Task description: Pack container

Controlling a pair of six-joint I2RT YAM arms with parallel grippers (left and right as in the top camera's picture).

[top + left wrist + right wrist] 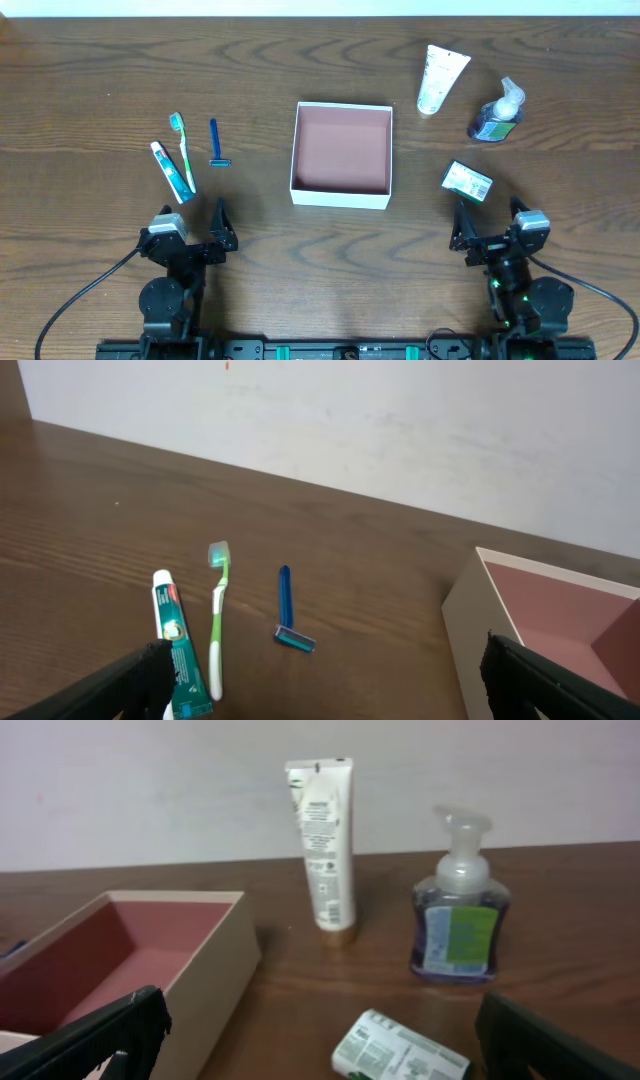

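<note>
The container [341, 196], a white box with a pinkish-brown inside, sits empty at the table's middle; its wall shows in the left wrist view [470, 630] and the right wrist view [215, 975]. Left of it lie a toothpaste tube [172, 172], a green toothbrush [184, 150] and a blue razor [216, 144]. Right of it are a white tube [440, 79], a purple soap pump bottle [496, 112] and a small green-white packet [467, 181]. My left gripper [193, 222] is open and empty, near the toothpaste. My right gripper [492, 222] is open and empty, just short of the packet [400, 1048].
Both arm bases stand at the table's front edge with cables running off to the sides. A white wall runs along the table's far edge.
</note>
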